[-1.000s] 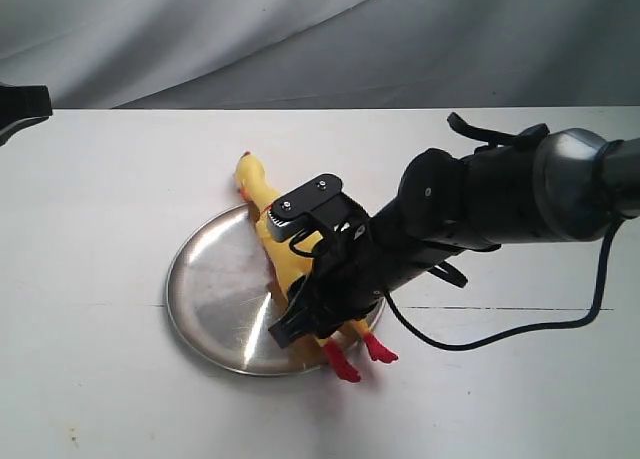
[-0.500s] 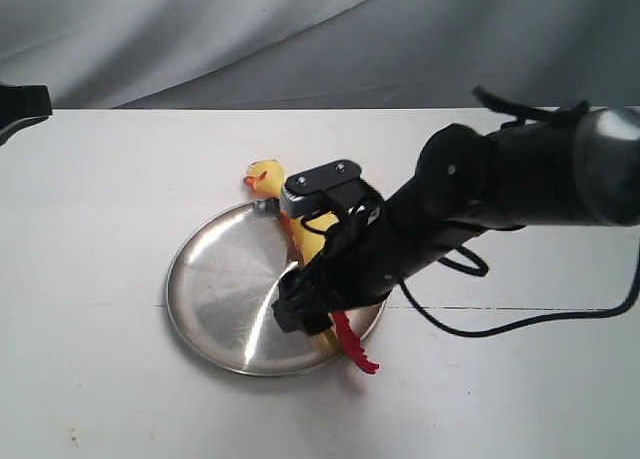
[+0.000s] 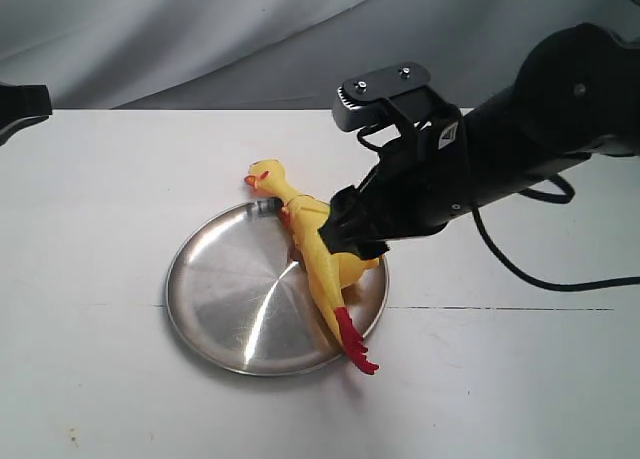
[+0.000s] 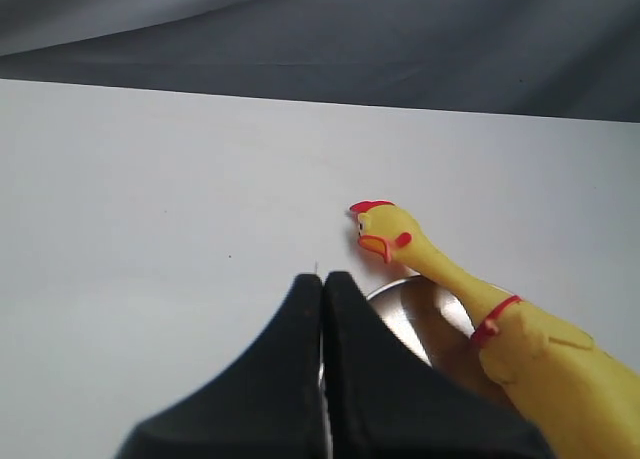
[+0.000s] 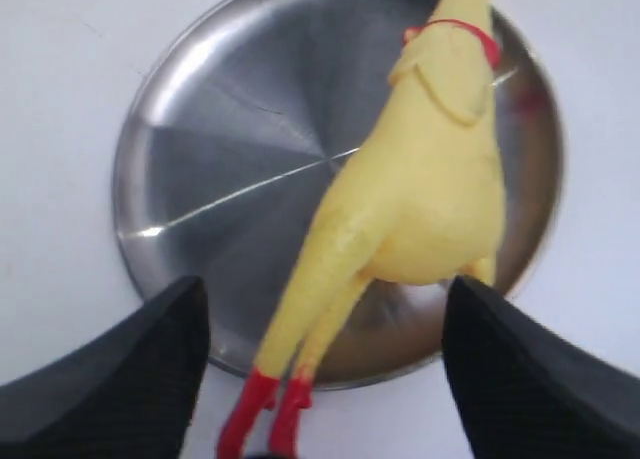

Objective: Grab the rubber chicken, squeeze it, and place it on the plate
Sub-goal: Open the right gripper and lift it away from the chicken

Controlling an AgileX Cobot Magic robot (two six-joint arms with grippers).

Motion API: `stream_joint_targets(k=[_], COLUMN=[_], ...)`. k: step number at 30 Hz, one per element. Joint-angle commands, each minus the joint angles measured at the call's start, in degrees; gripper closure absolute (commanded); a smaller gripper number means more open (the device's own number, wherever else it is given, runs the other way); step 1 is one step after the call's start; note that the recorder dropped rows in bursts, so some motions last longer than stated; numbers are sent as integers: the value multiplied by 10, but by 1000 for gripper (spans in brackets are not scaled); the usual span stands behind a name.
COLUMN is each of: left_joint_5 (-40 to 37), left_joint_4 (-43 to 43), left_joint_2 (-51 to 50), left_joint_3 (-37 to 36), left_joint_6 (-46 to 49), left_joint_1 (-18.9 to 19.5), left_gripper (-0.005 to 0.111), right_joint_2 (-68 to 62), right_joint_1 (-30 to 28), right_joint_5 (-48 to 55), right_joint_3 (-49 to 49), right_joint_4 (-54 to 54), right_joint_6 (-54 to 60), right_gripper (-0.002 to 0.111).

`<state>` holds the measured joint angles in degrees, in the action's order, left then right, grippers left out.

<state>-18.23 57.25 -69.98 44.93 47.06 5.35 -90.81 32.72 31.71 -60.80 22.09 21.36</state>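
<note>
The yellow rubber chicken (image 3: 315,251) lies across the right half of the steel plate (image 3: 220,289). Its head pokes over the far rim and its red feet hang over the near rim. My right gripper (image 3: 350,241) hovers open just above the chicken's body, holding nothing. The right wrist view shows the chicken (image 5: 420,179) on the plate (image 5: 220,129), with my right gripper (image 5: 325,297) spread wide on either side of its legs. In the left wrist view my left gripper (image 4: 322,279) is shut and empty, well short of the chicken (image 4: 540,349) and the plate (image 4: 420,314).
The plate sits on a white table backed by a grey cloth. A black cable (image 3: 540,279) trails from the right arm over the table's right side. A dark part of the left arm (image 3: 20,104) shows at the left edge.
My right gripper has opened, let go of the chicken and risen up and to the right. The chicken has settled on the plate, its head now farther right.
</note>
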Motion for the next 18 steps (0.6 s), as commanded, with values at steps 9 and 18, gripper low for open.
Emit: stream_joint_targets(k=[9, 18], left_joint_5=[51, 42], left_joint_4=[23, 65], left_joint_2=[5, 12], left_joint_3=[-3, -3], left_joint_6=[-6, 2], left_joint_1=[0, 40], left_gripper=[107, 107], right_joint_2=[129, 242], right_joint_1=[-2, -2], right_joint_5=[-58, -90], right_joint_3=[0, 13], right_joint_4=[-369, -333], right_joint_6=[-243, -265], right_gripper=[108, 108])
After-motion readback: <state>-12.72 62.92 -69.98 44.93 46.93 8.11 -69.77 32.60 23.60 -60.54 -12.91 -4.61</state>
